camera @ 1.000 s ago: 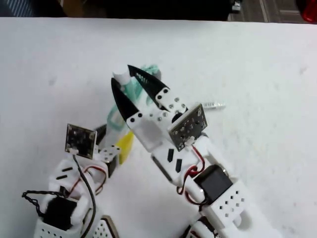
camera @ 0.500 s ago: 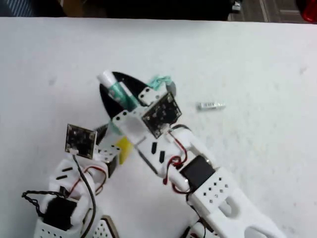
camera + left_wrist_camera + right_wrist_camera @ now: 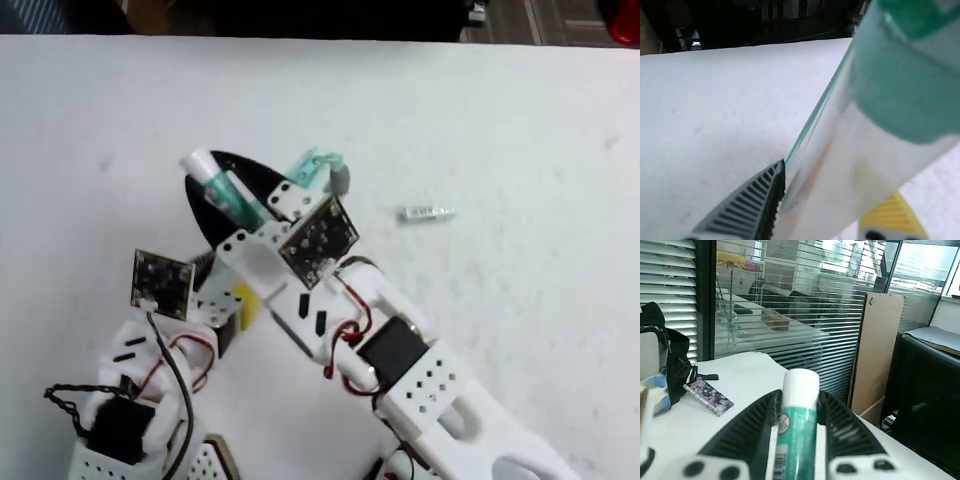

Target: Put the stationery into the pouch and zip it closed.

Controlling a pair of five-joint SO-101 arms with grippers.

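Observation:
A white and green glue stick (image 3: 222,188) is lifted off the table, and my right gripper (image 3: 205,185) is shut on it, turned on its side. In the right wrist view the glue stick (image 3: 799,430) stands between the two black fingers (image 3: 747,432). The clear pouch with teal trim (image 3: 312,166) lies under and behind that gripper, mostly hidden. My left gripper (image 3: 238,292) sits low by the pouch's near end. In the left wrist view the pouch's clear wall (image 3: 820,165) runs between its grey finger (image 3: 757,210) and its yellow finger (image 3: 892,220), with the glue stick (image 3: 910,85) close above.
A small pale stationery piece (image 3: 425,212) lies on the white table (image 3: 500,120) to the right of the pouch. The two arms stand close together at the front. The table's far edge meets a dark background.
One second ago my right gripper was already shut on the glue stick over the pouch. It has since shifted left with it. The left arm has stayed still.

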